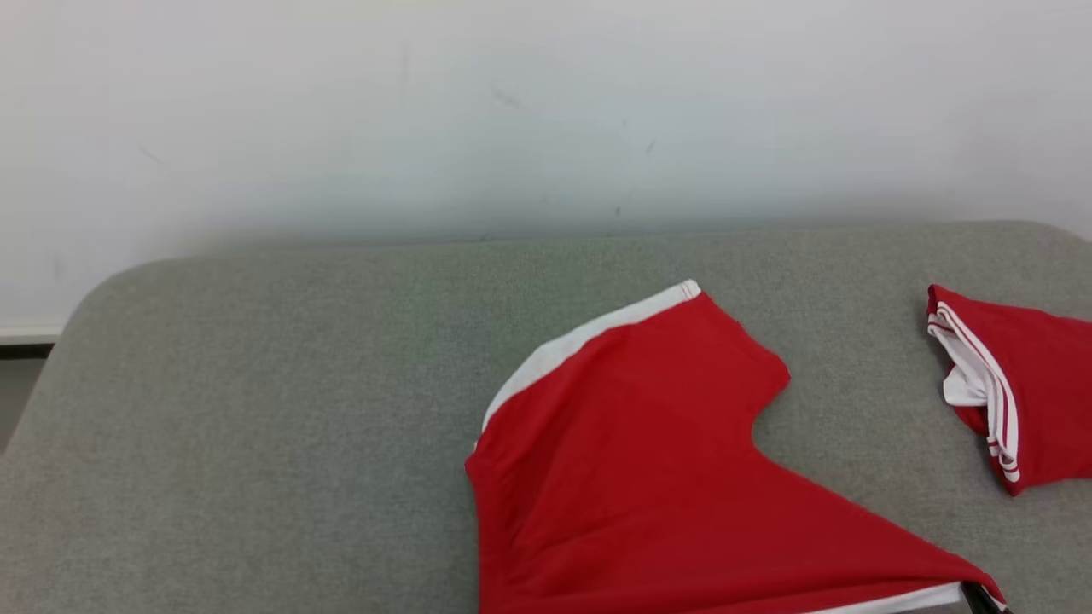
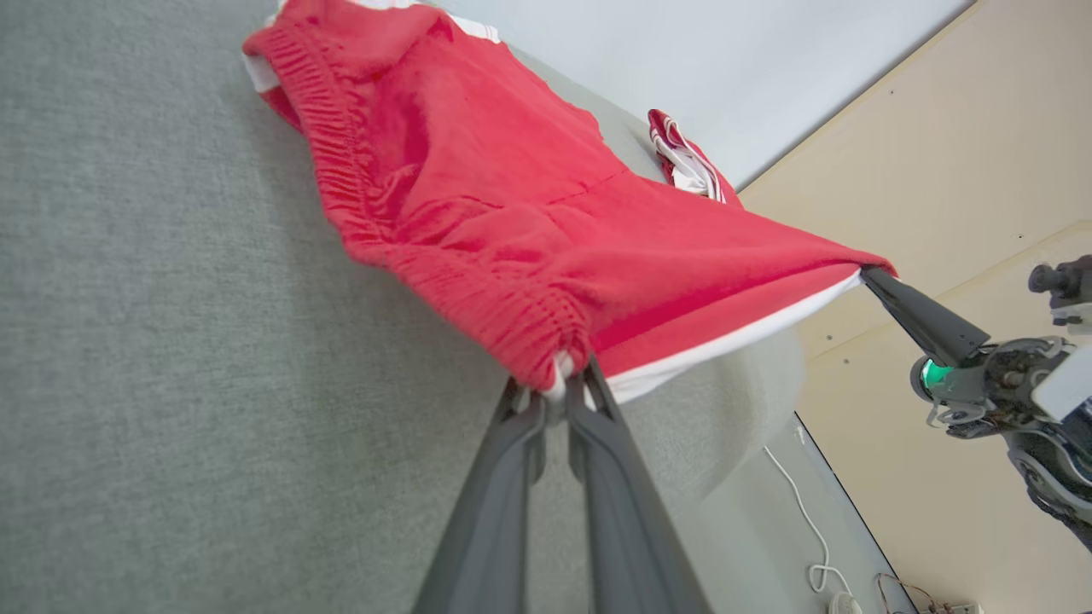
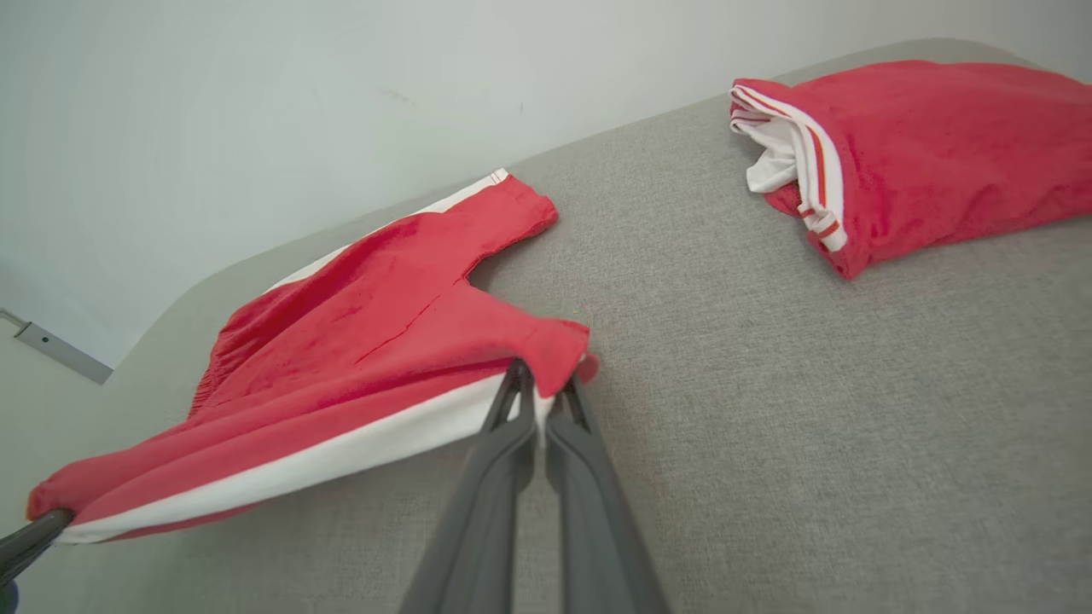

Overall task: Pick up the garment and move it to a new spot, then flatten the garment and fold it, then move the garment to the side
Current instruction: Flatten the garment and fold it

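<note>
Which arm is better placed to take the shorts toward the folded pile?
Right, probably. The right gripper pinches the shorts' leg hem, nearest the pile; the left gripper holds the waistband, farther off.

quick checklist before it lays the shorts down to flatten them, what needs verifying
1. Left gripper shut on the waistband corner of the shorts: ok.
2. Right gripper shut on a leg hem corner: ok.
3. White-striped edge pulled straight between the two grippers: ok.
4. Far leg lying on the table: ok.
5. Folded garment apart from the shorts: ok.
6. Underside free of creases: cannot tell.
</note>
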Robot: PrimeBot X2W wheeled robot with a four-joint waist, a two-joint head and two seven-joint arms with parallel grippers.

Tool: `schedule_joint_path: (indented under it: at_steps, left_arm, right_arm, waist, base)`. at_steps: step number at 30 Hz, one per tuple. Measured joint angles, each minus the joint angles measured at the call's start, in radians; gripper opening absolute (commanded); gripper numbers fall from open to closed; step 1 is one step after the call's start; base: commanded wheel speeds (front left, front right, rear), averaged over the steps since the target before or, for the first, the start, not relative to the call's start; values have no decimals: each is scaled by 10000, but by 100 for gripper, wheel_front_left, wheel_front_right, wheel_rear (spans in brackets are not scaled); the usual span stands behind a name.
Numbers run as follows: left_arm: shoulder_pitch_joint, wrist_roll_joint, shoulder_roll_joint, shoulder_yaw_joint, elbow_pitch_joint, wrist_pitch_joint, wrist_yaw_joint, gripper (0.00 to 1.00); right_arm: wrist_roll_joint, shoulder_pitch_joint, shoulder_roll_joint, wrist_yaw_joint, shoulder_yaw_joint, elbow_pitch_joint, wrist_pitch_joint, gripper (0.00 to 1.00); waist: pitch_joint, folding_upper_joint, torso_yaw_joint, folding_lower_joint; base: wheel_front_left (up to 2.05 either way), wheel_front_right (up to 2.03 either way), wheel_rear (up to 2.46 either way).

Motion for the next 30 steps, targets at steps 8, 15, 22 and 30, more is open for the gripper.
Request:
schedule_joint_path:
  at_steps: [8,15,22,30]
  left_arm:
    - [528,-113,115,63,-1262,73,420,0]
    - [-550,-662,-36,585,-1325,652,265,0]
    - [-2443,-991,-681,1043,-738,1313,8,0]
    - [-4638,-1471,-1923,1310,731,2136,-136,0]
  right_arm:
    - [148,569,-219,0,-412,-696,598,0]
    - [-63,-1419,-337,0,-150,-123,1292,0]
    - [-750,-4441,-332,-2,33,1442,1722,0]
    - [-1883,-7455,-84,-2,-132,3290,2424,0]
  waist:
    - [-367,0,111,1]
    - [312,0,399,3]
    - [1408,0,1015,5]
    - [2751,0,1868,7]
  base:
    - [0,0,0]
    - [0,0,0]
    - [0,0,0]
    - [0,0,0]
